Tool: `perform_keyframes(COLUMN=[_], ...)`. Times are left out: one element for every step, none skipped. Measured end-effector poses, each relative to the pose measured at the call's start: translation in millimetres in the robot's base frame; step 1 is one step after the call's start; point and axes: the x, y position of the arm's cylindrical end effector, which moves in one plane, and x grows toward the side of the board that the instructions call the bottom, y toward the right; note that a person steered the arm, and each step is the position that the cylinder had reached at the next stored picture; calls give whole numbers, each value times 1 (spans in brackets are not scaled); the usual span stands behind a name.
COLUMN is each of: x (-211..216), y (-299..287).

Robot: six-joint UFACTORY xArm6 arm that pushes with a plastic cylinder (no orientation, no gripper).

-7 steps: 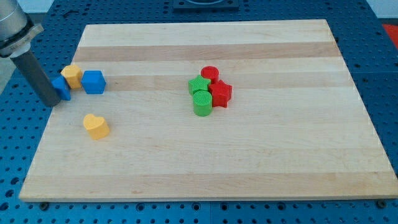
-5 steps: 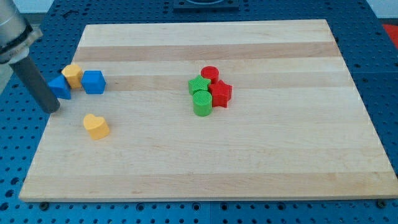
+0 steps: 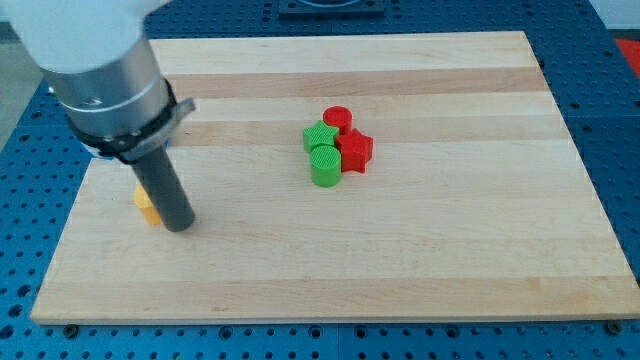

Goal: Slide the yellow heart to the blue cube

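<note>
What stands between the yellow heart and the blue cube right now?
I cannot tell. My arm hides the blue cube and the board around it. Only a sliver of the yellow heart shows, just to the view's left of my tip, nothing between them.

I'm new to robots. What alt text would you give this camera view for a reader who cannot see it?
A robot arm's dark rod has my tip on a wooden board, beside a mostly hidden yellow block at the view's left. Near the middle, a green star, green cylinder, red cylinder and red star cluster.
</note>
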Motion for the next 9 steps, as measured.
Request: perform_keyframes(x=[-5,-5,-5,-24,-49,-54,-54,-54,-57], y=[-38,-47,-51,-53,-53,-53,-54,-57,-58])
